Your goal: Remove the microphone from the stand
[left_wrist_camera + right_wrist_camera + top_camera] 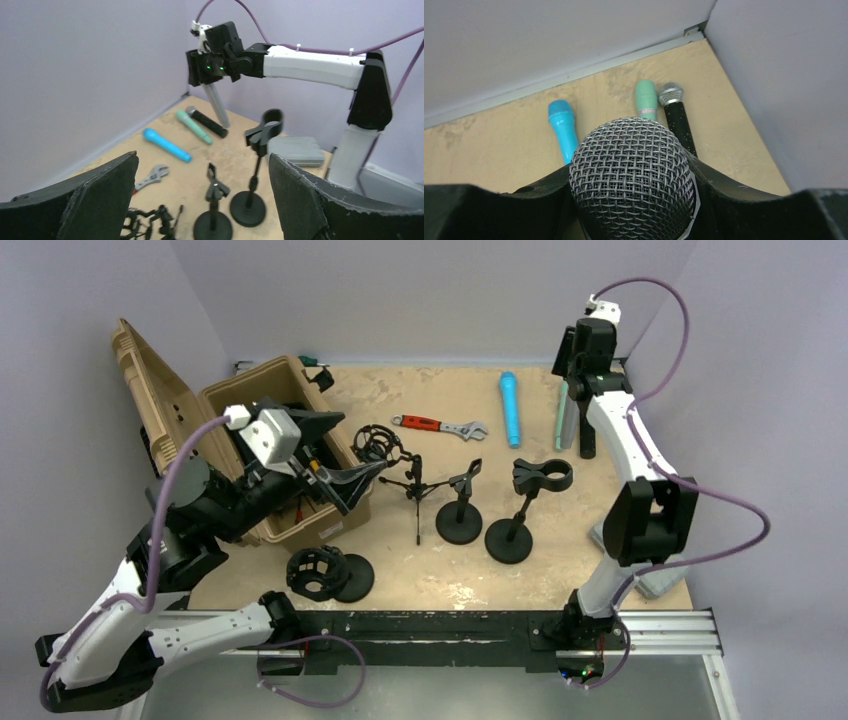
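Two claws, two states: the left gripper (335, 455) gapes fully wide, holding nothing, above the hard tan case (262, 368) at nine o'clock. Centre-table, the black stand (510, 535), round-based with a forked clip, looks bare. At one o'clock the right gripper (212, 77) is part-closed on the microphone (631, 165): domed wire-mesh head, smooth grey handle hanging clear. Removal seems done; next calls for lowering it flat beside the glossy blue microphone (510, 408) without knocking the stands.

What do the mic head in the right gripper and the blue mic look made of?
Mic head: woven wire mesh, likely steel, dull silver sheen. Blue mic: probably plastic, smooth, evenly coloured, with no bare metal showing.
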You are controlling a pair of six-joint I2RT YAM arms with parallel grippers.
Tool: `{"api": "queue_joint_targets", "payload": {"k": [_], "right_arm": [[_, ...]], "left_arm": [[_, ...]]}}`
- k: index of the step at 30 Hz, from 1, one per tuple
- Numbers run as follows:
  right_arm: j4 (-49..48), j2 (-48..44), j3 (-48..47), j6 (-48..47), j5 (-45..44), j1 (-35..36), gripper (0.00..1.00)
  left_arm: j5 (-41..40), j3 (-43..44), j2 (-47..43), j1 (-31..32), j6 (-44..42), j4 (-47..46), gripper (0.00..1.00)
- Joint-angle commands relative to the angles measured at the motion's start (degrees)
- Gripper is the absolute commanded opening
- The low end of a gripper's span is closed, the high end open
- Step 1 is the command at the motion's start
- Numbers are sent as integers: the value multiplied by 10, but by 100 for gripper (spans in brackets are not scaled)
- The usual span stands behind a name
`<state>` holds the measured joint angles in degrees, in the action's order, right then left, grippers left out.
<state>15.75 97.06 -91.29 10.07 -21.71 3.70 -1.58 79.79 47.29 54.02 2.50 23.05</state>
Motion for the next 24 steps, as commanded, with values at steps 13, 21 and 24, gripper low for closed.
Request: {"api": "queue_joint_targets", "payload": {"k": [13,21,24], "right_arm": [[69,298,-250,42,89,2,0],[82,387,-312,47,102,3,0],[83,412,-324,50,109,3,1]], "left_arm": [[-46,-155,-129,-1,-104,-62,97],[10,-167,-113,-1,-76,-78,91],[23,-165,-109,-1,-68,-76,91]]}}
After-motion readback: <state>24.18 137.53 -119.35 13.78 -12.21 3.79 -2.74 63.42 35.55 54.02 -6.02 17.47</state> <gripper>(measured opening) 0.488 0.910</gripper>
